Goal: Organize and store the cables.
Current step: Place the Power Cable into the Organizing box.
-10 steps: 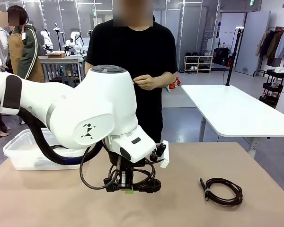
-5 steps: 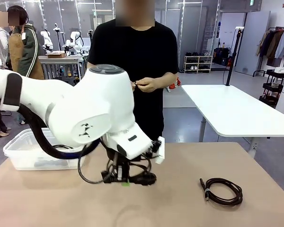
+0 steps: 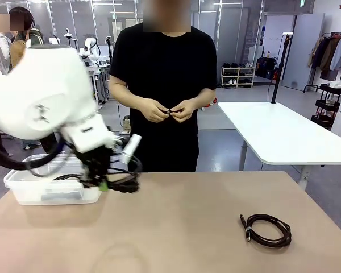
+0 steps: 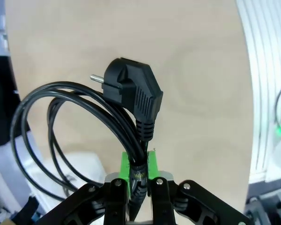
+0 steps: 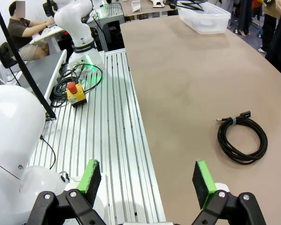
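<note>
**Left Arm Carrying a Coiled Cable Toward the Bin**

Having been working low over the middle of the bench point(image 3: 176, 227) a second ago, the left arm is now swinging away to the robot's left. It is arriving at the right-hand end of the clear bin point(image 3: 23, 192) and bringing its load with it.

The left claw point(image 3: 104, 185) is staying clenched on a coiled cable point(image 3: 124, 182). It is pinching several strands together between the green pads, so the loops are hanging as one bundle rather than unwinding. In the left wrist view the chunky plug point(image 4: 133, 89) is standing out beyond the pinch point, with a pin showing at its side.

The bundle is hanging clear of the bench surface, just beside the bin's right-hand end and about level with its rim. It is probably being carried at that height so that it can pass over the wall and be let go inside. A dark shape is already lying in the bin, too indistinct to name.

The second cable point(image 3: 266, 229), tied into a flat coil, is lying on the bench well apart from the bin, toward the robot's right, and is awaiting its turn.

The right claw point(image 5: 147, 177) is standing released, with its pads wide apart and holding nothing. It is waiting beside the bench edge far from the bin, leaving the route free.

Beyond the bin's far side, the person's hands point(image 3: 170, 110) are fiddling together with something too small to identify.
</note>
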You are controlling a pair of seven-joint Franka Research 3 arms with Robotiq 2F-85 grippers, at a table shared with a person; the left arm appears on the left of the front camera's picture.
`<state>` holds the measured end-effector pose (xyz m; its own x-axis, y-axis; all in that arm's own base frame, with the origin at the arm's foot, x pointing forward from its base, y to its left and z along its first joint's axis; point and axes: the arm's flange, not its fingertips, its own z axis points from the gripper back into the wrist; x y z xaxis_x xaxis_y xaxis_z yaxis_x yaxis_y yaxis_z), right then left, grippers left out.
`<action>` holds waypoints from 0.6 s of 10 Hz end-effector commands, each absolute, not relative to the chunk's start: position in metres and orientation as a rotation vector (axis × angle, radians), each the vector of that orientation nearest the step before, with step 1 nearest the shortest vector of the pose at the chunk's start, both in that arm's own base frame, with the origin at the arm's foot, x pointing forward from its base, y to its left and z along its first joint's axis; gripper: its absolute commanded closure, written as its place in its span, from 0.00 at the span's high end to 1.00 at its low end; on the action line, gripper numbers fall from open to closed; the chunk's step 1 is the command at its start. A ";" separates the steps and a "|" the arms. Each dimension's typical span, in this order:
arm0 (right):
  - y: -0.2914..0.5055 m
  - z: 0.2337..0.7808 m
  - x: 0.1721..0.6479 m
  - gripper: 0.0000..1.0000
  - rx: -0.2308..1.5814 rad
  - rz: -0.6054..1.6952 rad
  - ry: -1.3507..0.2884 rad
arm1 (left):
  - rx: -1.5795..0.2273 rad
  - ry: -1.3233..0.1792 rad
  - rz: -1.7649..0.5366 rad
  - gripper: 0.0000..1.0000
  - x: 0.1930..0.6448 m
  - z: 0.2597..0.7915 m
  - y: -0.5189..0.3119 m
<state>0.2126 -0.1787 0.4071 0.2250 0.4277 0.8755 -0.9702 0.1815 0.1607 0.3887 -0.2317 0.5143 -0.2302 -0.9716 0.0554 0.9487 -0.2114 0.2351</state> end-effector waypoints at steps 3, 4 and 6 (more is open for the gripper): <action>-0.180 0.410 0.213 1.00 0.859 1.157 -0.817 | 0.183 -0.295 -1.779 0.17 0.420 0.527 -0.137; -0.180 0.410 0.213 1.00 0.859 1.157 -0.817 | 0.166 -0.288 -1.738 0.17 0.437 0.525 -0.116; -0.180 0.410 0.213 1.00 0.859 1.157 -0.817 | 0.148 -0.272 -1.676 0.17 0.479 0.509 -0.086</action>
